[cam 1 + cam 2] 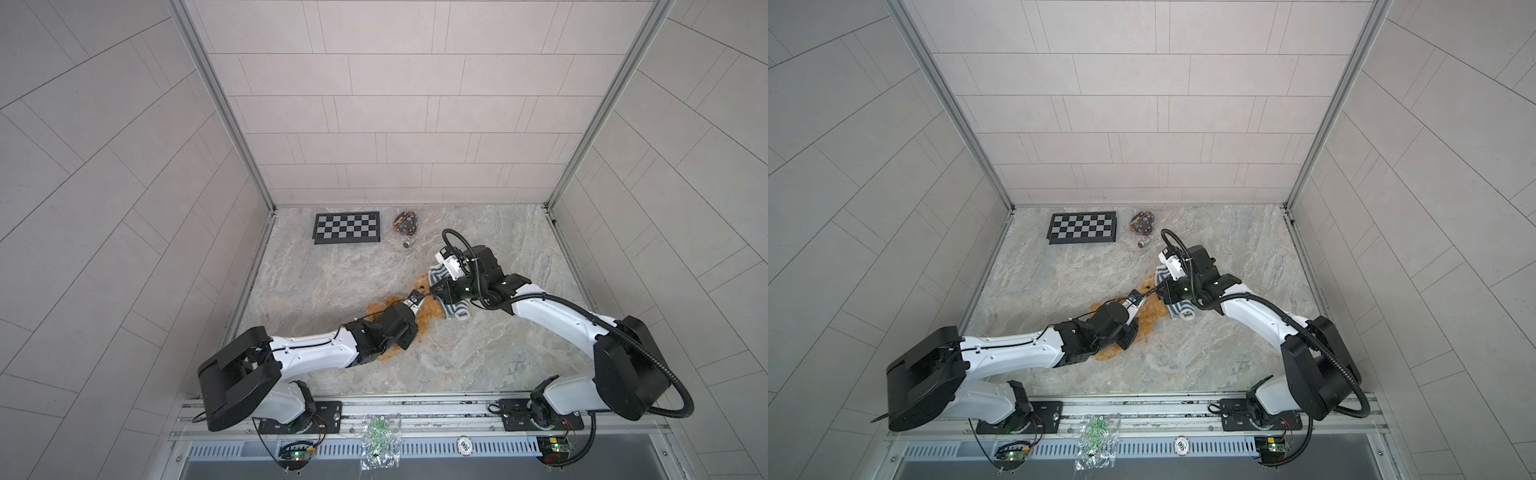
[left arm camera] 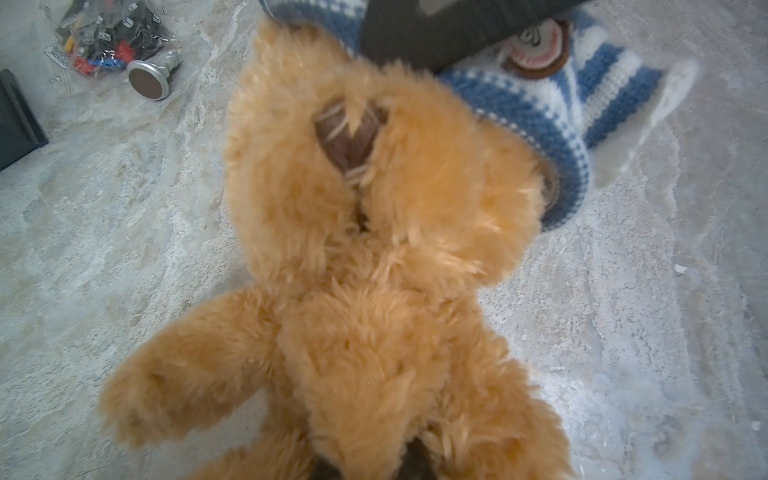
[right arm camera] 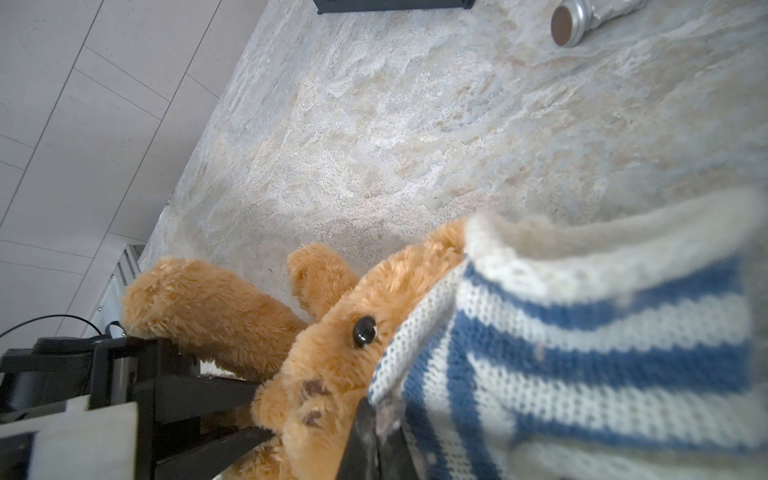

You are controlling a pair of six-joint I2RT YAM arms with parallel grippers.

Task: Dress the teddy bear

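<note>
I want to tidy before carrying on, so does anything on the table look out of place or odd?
The striped shirt is bunched at the teddy bear's head, hem by one eye, its body bare. A silver knob lies on its side by the bag of small parts at the back.

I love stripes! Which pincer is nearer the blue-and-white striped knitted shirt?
Right. Right pincer pinches the striped shirt; left pincer holds the fluffy golden-brown teddy bear beside it.
</note>
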